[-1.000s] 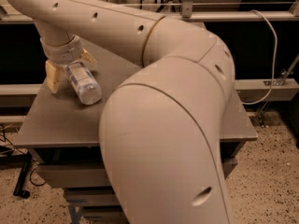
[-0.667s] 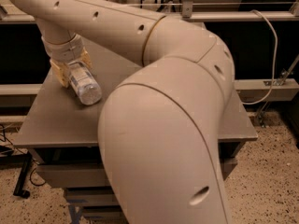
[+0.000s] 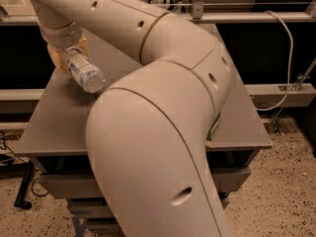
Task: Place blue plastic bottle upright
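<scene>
The blue plastic bottle (image 3: 85, 73) is a clear bottle held at the far left of the grey table (image 3: 54, 122). It tilts, with its base end toward the camera and lower right, and its cap end hidden between the fingers. My gripper (image 3: 68, 53) is shut on the bottle's upper part, with its tan fingers (image 3: 57, 58) on both sides. The bottle seems lifted a little above the table top. My large beige arm (image 3: 163, 107) fills the middle of the view and hides much of the table.
A small greenish thing (image 3: 213, 127) peeks out at the arm's right edge on the table. A grey cable (image 3: 285, 48) hangs at the right. Dark shelving with metal rails (image 3: 256, 18) stands behind the table. Speckled floor (image 3: 276, 191) lies below.
The gripper with the bottle has shifted a little and the bottle's base end has swung up off the table; the arm's elbow has moved slightly.
</scene>
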Motion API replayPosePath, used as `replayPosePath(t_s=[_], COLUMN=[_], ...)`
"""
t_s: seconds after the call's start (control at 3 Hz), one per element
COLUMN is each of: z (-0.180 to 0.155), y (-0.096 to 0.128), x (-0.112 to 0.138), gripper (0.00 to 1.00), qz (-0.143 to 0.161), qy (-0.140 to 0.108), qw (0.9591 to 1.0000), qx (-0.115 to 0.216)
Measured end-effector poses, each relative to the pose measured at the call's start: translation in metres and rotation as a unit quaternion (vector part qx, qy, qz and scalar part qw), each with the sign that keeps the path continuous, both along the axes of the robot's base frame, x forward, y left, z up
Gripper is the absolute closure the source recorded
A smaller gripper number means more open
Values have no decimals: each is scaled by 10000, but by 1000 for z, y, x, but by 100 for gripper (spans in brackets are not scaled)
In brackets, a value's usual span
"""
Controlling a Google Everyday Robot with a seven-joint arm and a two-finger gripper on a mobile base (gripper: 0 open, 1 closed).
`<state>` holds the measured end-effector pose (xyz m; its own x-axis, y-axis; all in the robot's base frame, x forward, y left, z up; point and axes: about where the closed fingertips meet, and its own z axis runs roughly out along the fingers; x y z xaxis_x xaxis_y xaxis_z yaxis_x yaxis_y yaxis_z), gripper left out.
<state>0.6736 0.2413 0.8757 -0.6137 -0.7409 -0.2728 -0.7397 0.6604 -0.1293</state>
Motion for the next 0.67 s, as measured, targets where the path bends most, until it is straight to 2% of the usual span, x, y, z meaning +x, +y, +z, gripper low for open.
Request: replayPosePath(t_s=[0.33, 0.67], z=[31, 63], y=[12, 11], x=[21, 34], gripper=[100, 100], qz=[321, 636], qy=[-266, -621], qw=[9969, 9830], qx=[666, 1605])
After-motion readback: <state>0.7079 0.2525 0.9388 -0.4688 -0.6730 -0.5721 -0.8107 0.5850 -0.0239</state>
